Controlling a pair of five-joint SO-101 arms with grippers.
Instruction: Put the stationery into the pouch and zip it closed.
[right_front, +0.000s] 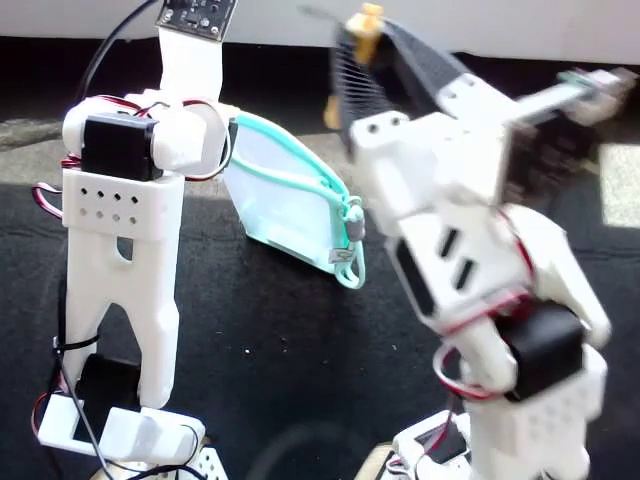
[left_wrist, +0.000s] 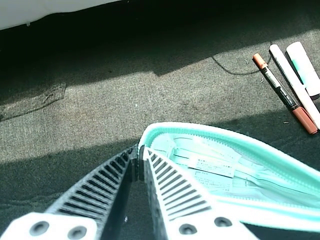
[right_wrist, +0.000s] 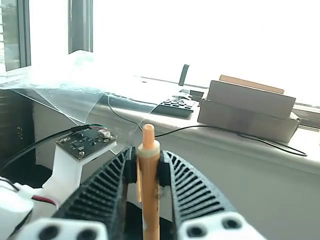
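A mint-green pouch (right_front: 285, 200) stands tilted on the dark mat between the two arms, its zip open. In the left wrist view my left gripper (left_wrist: 140, 149) is shut on the rim of the pouch (left_wrist: 225, 170), whose mouth gapes with papers inside. My right gripper (right_front: 365, 50) is raised high above the pouch's far side and is shut on an orange pen (right_front: 370, 22). In the right wrist view the orange pen (right_wrist: 148, 200) stands upright between the fingers of that gripper (right_wrist: 147, 152).
An orange-capped marker (left_wrist: 283, 95), a white pen (left_wrist: 295, 85) and a white-and-teal stick (left_wrist: 303, 67) lie side by side on the mat beyond the pouch. The left arm's camera board (right_wrist: 87, 140) sits off to the left of the right gripper. A wall and a windowsill stand behind.
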